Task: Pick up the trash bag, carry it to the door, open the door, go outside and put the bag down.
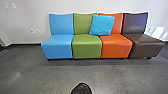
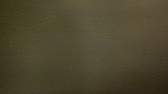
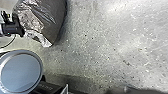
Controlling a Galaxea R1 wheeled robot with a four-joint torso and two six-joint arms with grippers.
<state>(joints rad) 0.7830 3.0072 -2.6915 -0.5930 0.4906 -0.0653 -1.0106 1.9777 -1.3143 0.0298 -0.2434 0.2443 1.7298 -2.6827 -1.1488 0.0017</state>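
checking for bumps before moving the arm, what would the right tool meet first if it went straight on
Probably the floor, going by the right wrist view, with the trash bag off to one side; how far is unclear.

Blue seat [image 1: 57, 47]: leather-like cover, smooth, soft sheen
Green seat [image 1: 86, 48]: same smooth, leather-like cover, low sheen
Orange seat [image 1: 117, 47]: smooth, leather-like, faintly shiny on top
Brown seat [image 1: 147, 47]: smooth, leather-like, with a soft sheen
Cushion [image 1: 102, 25]: turquoise cloth by its look, matt, slightly crinkled
Wall [image 1: 30, 15]: pale, smooth, matt, like paint
Floor [image 1: 50, 80]: grey, concrete-like, hard, with a dull polish in the head view; speckled and mottled in the right wrist view
Trash bag [image 3: 53, 22]: thin dark plastic, glossy, creased, with bright highlights along the folds
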